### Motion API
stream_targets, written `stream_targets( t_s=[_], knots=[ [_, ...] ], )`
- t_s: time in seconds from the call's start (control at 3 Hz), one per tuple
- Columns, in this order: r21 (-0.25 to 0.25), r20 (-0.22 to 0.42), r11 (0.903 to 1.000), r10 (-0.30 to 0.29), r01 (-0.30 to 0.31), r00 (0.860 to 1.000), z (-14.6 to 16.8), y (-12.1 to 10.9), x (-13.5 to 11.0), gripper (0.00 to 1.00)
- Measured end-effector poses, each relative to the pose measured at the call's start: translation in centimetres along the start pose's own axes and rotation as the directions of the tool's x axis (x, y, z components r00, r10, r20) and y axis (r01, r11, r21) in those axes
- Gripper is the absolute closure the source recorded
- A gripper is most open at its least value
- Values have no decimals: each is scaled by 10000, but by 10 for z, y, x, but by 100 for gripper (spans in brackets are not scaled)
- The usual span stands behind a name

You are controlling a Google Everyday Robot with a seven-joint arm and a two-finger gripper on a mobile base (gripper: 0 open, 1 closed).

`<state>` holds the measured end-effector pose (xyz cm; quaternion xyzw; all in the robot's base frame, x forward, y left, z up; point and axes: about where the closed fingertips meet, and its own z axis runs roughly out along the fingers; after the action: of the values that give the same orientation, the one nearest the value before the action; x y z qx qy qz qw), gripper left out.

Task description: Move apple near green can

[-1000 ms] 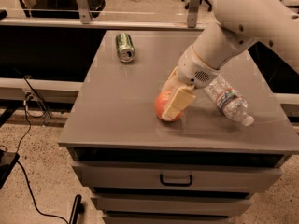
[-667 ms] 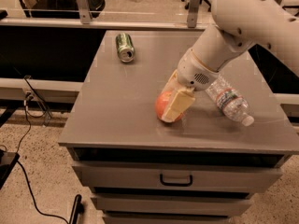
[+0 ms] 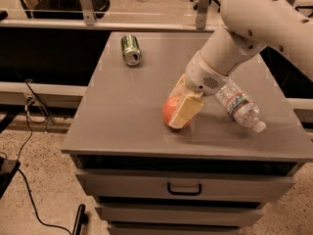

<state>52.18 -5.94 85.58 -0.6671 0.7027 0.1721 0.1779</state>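
The orange-red apple [image 3: 170,111] sits on the grey cabinet top [image 3: 132,106], near the front middle. My gripper [image 3: 180,110] reaches down from the upper right and its pale fingers [image 3: 185,112] are closed around the apple, one in front and one behind it. The green can [image 3: 130,49] lies on its side at the back left of the top, silver end facing the camera, well apart from the apple.
A clear plastic water bottle [image 3: 239,106] lies on its side just right of the gripper. The cabinet has drawers below [image 3: 184,186]. A rail [image 3: 98,23] runs behind it, and cables [image 3: 29,131] lie on the floor to the left.
The apple and gripper stay at about the same spot on the top. The can and bottle have not moved.
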Motion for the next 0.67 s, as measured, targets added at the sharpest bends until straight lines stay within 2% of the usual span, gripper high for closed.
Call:
stream_targets(
  t_s=[0.33,0.67],
  knots=[
    [112,-216,9990,-438,441,9988,-3,-6,-11,100],
    [398,-653,9941,-984,1012,9930,-20,-27,-28,100]
  ],
)
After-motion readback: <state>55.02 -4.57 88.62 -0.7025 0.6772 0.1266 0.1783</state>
